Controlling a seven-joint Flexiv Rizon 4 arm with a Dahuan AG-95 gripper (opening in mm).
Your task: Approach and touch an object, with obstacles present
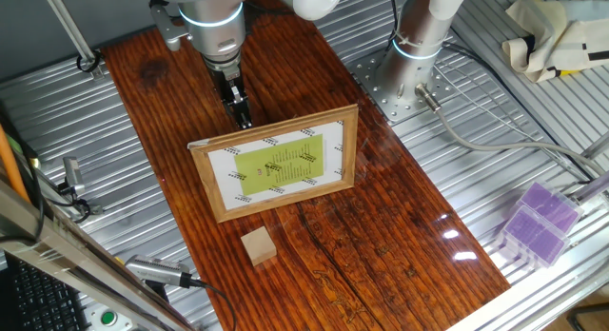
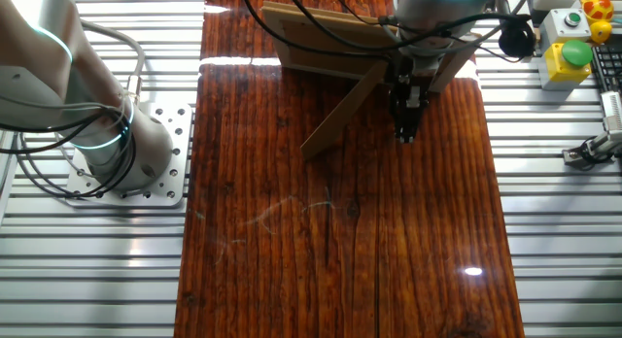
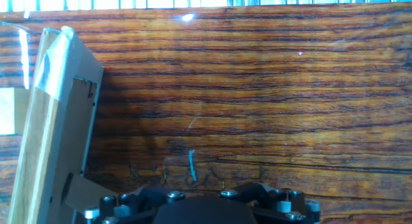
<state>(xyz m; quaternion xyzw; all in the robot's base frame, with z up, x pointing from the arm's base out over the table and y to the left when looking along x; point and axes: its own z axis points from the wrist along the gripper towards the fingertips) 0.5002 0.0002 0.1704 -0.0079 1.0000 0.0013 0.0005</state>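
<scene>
The small tan wooden cube sits on the dark wooden tabletop, in front of the picture frame. The frame stands upright on its easel leg, with a white mat and a yellow-green sheet inside. My gripper hangs just behind the frame's top edge, fingers open and holding nothing. In the other fixed view the gripper is behind the frame's back, beside the leg; the cube is hidden there. The hand view shows the frame's back at the left and a pale patch beyond it, perhaps the cube.
A purple ridged box lies on the metal bench at the right. The arm's base stands at the far right of the board. A button box and cables lie off the board's edge.
</scene>
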